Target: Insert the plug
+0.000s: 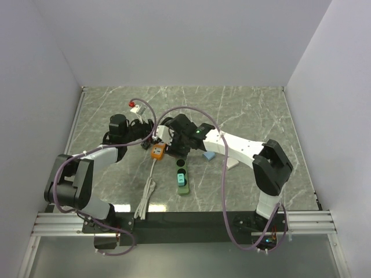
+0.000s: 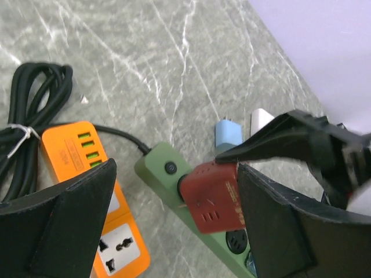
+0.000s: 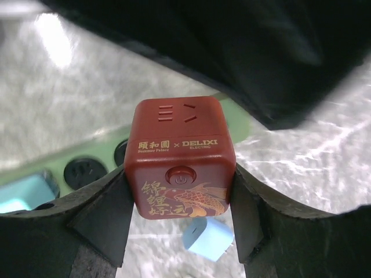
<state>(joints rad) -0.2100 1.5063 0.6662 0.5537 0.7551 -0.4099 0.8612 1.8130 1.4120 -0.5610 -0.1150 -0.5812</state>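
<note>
1. Plug [image 3: 181, 157], a red cube with gold lettering and a round button on the face toward the right wrist camera, pinched by its two side faces.
2. Gripped there by the right gripper [image 3: 179, 197], pads pressed flat against the cube on both sides.
3. Positioned over the green power strip [image 2: 156, 168], just past that strip's round switch and above its sockets; cannot tell whether prongs and socket touch.
4. Flanked by the left gripper [image 2: 175, 168], spread wide and grasping nothing: one finger low over the orange power strip [image 2: 69, 153], the other just beside the cube's far side.
5. Orange strip close alongside the green one, four green ports at the end away from its cable and a universal socket nearer the camera.
6. Beyond the green strip, a blue adapter [image 2: 227, 136] and a white adapter [image 2: 261, 120], side by side on the marble table [image 2: 145, 58].
7. Off to the orange strip's other side, a coiled black cable [image 2: 35, 104] bound with a white tie.
</note>
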